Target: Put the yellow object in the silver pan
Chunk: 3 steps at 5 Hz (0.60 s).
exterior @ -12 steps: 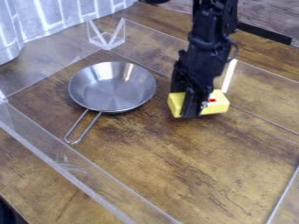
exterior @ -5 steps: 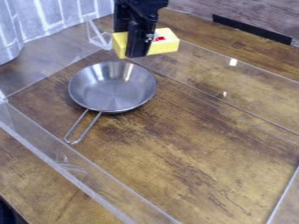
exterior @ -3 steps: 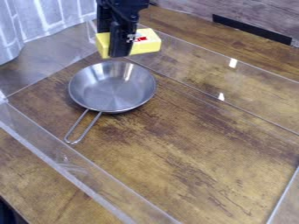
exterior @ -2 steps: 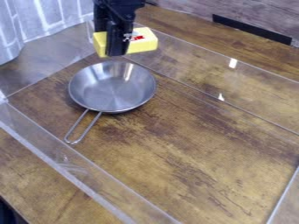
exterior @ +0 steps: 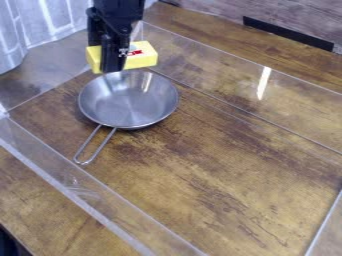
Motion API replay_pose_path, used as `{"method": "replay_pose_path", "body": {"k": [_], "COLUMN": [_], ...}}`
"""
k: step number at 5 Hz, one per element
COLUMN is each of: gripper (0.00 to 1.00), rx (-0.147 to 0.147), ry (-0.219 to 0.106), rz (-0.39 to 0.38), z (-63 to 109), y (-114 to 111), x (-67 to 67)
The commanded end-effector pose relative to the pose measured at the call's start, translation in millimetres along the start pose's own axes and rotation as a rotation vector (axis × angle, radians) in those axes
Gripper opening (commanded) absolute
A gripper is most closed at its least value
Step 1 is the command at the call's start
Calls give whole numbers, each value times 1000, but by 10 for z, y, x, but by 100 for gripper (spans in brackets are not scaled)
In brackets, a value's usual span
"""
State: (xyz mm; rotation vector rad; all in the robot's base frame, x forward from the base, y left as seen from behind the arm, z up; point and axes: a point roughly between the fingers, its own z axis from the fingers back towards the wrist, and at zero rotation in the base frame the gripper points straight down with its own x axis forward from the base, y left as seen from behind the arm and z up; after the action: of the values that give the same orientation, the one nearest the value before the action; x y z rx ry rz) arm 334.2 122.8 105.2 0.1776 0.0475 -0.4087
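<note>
Hanging from the black claw [exterior: 112,62], the yellow object [exterior: 123,54] sits clear of the bench [exterior: 227,150], up over the far rim of the silver pan [exterior: 127,100]. The claw points straight down and pinches the block from its two sides; the dark fingers cover the block's near middle, so yellow shows to the left and right of them. On the block's near face a white label with a red spot faces the camera, just right of the claw's body. The block stays roughly level in the grip.

Below, the pan rests flat on the wooden bench, its bowl bare and shiny, and its thin wire-loop handle [exterior: 90,146] runs toward the lower left. The block is not touching the pan; it hovers above the pan's back edge, slightly left of the bowl's centre as the camera sees it.

A clear plastic sheet or low wall with pale edges [exterior: 54,170] crosses the bench in front of the pan, and another bright edge runs across the right side. White ribbed fabric [exterior: 40,20] fills the upper left corner behind the arm.
</note>
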Motion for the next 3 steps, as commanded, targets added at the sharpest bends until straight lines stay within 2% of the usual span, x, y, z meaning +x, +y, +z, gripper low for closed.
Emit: {"method": "replay_pose_path", "body": {"k": [1, 3], "gripper": [0, 0], "rx": [27, 17], "ry": [-19, -3], "rz": [12, -8], "z": [28, -192], "y": [70, 56], "x": [13, 153]}}
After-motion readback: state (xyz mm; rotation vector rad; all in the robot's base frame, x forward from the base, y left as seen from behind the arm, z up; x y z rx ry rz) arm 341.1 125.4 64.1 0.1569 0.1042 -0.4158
